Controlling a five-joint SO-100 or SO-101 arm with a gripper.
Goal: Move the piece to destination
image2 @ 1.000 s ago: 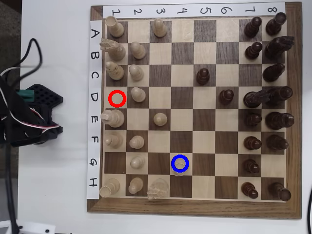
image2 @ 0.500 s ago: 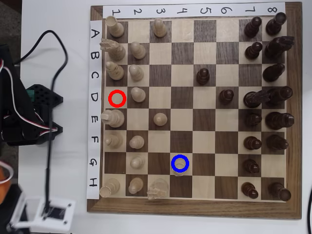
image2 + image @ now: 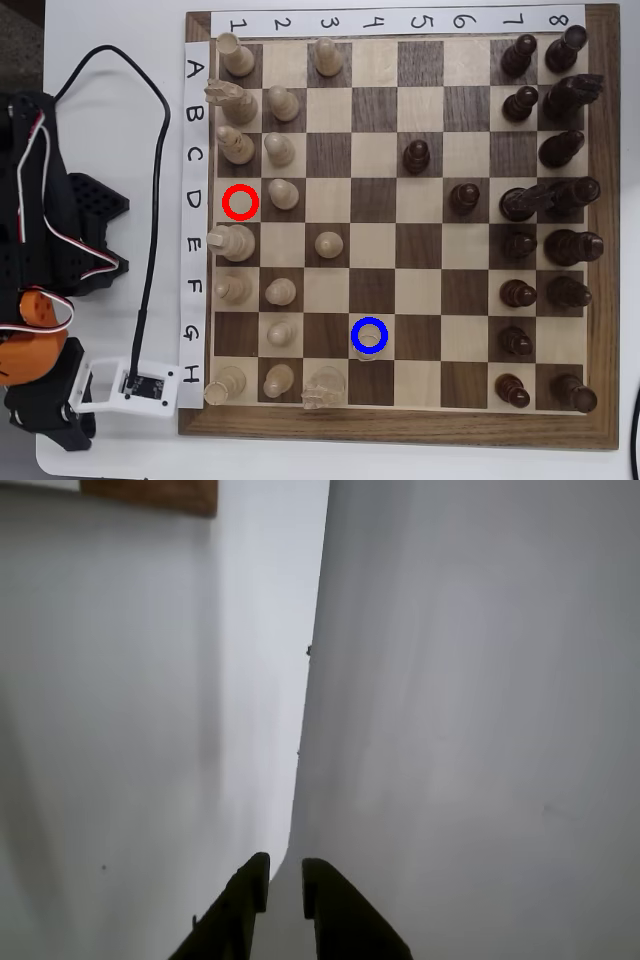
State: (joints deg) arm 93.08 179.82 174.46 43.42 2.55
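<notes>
Jaws nearly closed, only a thin slit between my two dark fingertips, and nothing held: so my gripper looks in the wrist view, hanging over bare white table with a corner of the brown board frame at the top left. In the overhead view my arm sits left of the chessboard, well apart from every piece. The piece, pale and round-topped, stands inside the blue ring on its light square in row G, column 4. The red ring circles an empty square in row D.
</notes>
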